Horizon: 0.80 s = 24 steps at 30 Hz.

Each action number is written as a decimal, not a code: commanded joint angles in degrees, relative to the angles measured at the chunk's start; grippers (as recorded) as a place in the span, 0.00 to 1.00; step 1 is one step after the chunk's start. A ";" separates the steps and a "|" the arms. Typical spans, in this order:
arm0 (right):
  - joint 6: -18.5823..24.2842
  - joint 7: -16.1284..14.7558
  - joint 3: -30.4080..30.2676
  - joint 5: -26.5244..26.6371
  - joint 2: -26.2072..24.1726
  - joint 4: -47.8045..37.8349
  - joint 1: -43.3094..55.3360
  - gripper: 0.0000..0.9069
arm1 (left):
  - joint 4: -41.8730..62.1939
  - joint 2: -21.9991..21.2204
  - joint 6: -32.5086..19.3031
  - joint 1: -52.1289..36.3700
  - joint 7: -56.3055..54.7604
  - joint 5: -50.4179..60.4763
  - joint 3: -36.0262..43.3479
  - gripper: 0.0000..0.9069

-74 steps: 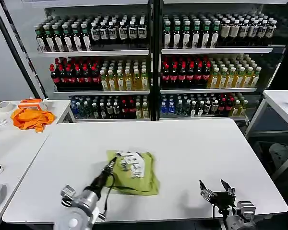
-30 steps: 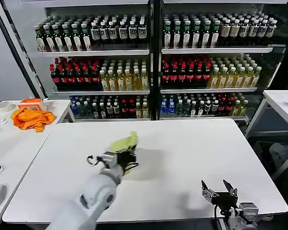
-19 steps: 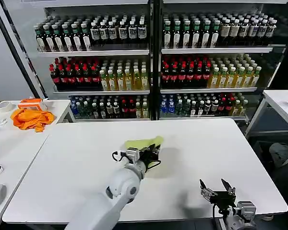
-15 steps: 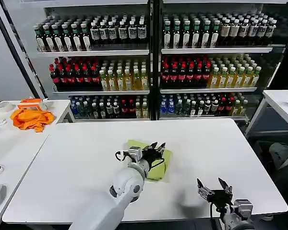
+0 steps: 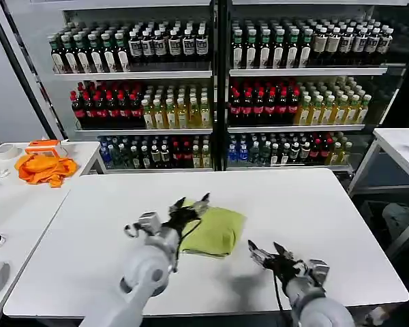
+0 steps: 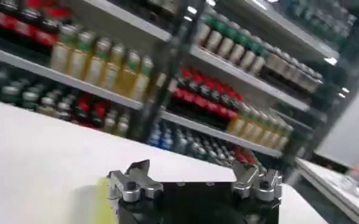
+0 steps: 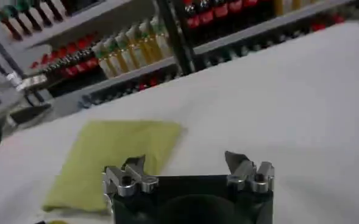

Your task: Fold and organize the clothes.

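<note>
T-shirt (image 5: 215, 230): lying as a folded lime-green packet near the middle of the white table (image 5: 327, 204); plain side up; neither gripper is touching it; in the right wrist view it is lying flat (image 7: 115, 159) just beyond that gripper's fingers
Right gripper (image 5: 271, 251): hovering low over the table's near part, just right of the shirt; fingers spread, nothing between them; the right wrist view is showing the two fingertips (image 7: 132, 165) wide apart with bare table and the shirt's edge in the gap
Left gripper (image 5: 189, 203): sitting at the shirt's left far corner, above the cloth; fingers splayed open and holding nothing; in the left wrist view (image 6: 194, 176) both fingers are standing apart against the table top, a sliver of green showing beside one of them
Side table (image 5: 13, 204): standing to the left, right up against the main one; an orange cloth (image 5: 44, 168) is lying bunched on its far end, with an orange box (image 5: 44, 146) just behind it and a tape roll (image 5: 7, 151) to the left
Shelves (image 5: 218, 88): standing behind the table; rows of bottles are filling every level; dark ones on top, red and yellow in the middle, mixed small ones below
</note>
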 commanded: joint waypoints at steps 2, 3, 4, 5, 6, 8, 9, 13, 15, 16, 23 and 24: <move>-0.91 6.05 -6.84 14.71 4.34 -9.69 13.26 1.00 | -13.34 2.32 -1.94 21.42 0.21 -0.37 -16.50 1.00; -0.76 7.23 -6.92 14.51 4.35 -10.19 13.43 1.00 | -13.71 1.94 -2.00 22.44 0.34 -0.07 -16.82 1.00; -0.67 7.84 -6.97 14.38 4.29 -10.46 13.54 1.00 | -13.89 1.87 -2.03 22.93 0.39 0.04 -16.98 1.00; -0.67 8.33 -7.00 14.17 4.30 -10.79 13.62 1.00 | -14.04 1.80 -2.04 23.36 0.53 0.27 -17.06 1.00; -0.64 8.80 -7.05 14.13 4.32 -11.19 13.82 1.00 | -14.09 1.77 -2.12 23.80 0.66 0.41 -17.22 1.00; -0.62 9.68 -7.08 14.15 4.53 -11.97 14.21 1.00 | -14.21 1.53 -2.15 24.16 0.72 0.52 -17.23 1.00; -0.63 9.94 -7.11 14.17 4.78 -12.31 14.49 1.00 | -14.23 1.39 -2.16 24.22 0.73 0.65 -17.18 1.00; -0.88 10.84 -7.27 14.21 5.87 -13.44 15.08 1.00 | -14.54 0.89 -2.13 24.24 0.71 1.00 -16.82 1.00; -1.08 11.84 -7.62 13.85 6.43 -14.71 15.50 1.00 | -14.71 0.84 -2.13 24.33 0.73 1.06 -16.74 1.00; -1.06 11.95 -7.86 13.38 6.58 -15.16 15.60 1.00 | -14.76 0.83 -2.14 24.40 0.73 1.06 -16.76 1.00; -0.66 12.78 -9.31 13.19 8.32 -17.03 17.34 0.00 | -15.39 0.80 -2.13 25.45 0.79 1.21 -16.99 1.00; -0.44 12.83 -9.58 13.21 8.60 -17.39 17.71 0.00 | -15.39 0.79 -2.13 25.58 0.81 1.22 -17.12 1.00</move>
